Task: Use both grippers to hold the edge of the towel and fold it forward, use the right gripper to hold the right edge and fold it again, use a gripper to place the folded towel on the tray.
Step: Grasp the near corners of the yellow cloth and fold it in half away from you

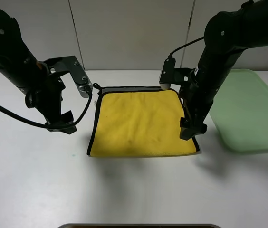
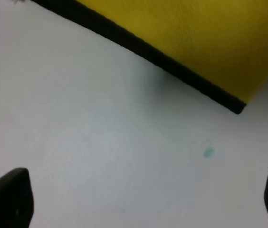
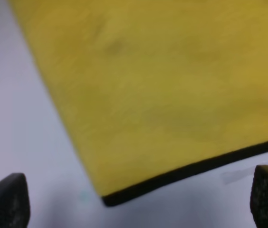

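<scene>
The yellow towel [image 1: 141, 124] lies spread flat in the middle of the white table, with its black edge [image 1: 91, 135] showing along the left side and a small loop at the far left corner. My left gripper [image 1: 61, 125] hangs open over bare table to the left of the towel. Its wrist view shows the towel's edge [image 2: 172, 69] and a corner ahead of the open gripper [image 2: 143, 197]. My right gripper [image 1: 192, 129] is open just above the towel's near right corner. Its wrist view shows the yellow cloth [image 3: 162, 90] ahead of the gripper [image 3: 138, 199]. The pale green tray [image 1: 250, 111] stands to the right.
A small teal spot [image 2: 208, 152] marks the table near the towel's corner. A dark object [image 1: 138, 226] shows at the front edge of the exterior view. White wall panels stand behind the table.
</scene>
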You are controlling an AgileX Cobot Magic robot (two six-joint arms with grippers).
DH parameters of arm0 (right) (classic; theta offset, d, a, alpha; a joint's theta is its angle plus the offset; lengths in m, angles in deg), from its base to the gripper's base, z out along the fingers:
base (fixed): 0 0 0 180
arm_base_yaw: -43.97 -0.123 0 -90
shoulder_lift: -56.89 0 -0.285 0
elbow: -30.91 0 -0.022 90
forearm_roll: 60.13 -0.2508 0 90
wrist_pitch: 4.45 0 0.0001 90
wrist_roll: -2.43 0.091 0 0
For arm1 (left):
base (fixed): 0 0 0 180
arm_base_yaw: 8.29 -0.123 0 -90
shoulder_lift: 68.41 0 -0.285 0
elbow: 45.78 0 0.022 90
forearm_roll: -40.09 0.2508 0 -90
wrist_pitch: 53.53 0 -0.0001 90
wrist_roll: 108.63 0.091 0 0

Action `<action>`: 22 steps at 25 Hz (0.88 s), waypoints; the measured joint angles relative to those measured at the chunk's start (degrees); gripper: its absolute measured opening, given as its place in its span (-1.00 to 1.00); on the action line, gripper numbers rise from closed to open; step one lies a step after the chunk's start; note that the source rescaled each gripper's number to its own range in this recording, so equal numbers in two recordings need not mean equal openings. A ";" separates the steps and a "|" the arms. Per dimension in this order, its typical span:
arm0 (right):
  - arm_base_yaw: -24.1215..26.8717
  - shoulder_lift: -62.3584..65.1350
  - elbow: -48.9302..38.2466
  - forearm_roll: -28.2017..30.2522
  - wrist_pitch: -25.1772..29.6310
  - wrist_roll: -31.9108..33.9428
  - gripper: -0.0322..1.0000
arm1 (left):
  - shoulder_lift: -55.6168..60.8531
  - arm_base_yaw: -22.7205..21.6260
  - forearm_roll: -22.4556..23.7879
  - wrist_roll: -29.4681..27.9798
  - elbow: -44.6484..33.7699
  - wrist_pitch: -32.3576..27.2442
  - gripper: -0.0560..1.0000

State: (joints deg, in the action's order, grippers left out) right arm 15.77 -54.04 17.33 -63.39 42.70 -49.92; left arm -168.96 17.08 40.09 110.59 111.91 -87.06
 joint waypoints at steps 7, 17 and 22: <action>0.00 0.00 -4.84 1.98 -2.35 -0.42 1.00 | 0.00 0.00 -0.99 0.14 0.00 0.00 0.93; 0.00 0.00 -5.18 3.26 -5.34 -1.43 1.00 | -3.74 1.20 -6.43 11.95 0.00 0.05 0.89; -0.48 0.00 -5.18 2.78 -6.35 -1.60 1.00 | -8.43 3.91 -6.82 15.74 0.00 0.17 0.86</action>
State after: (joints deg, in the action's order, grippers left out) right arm 15.29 -54.04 12.16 -60.61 36.35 -51.52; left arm -177.39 20.98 33.27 126.34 111.91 -86.89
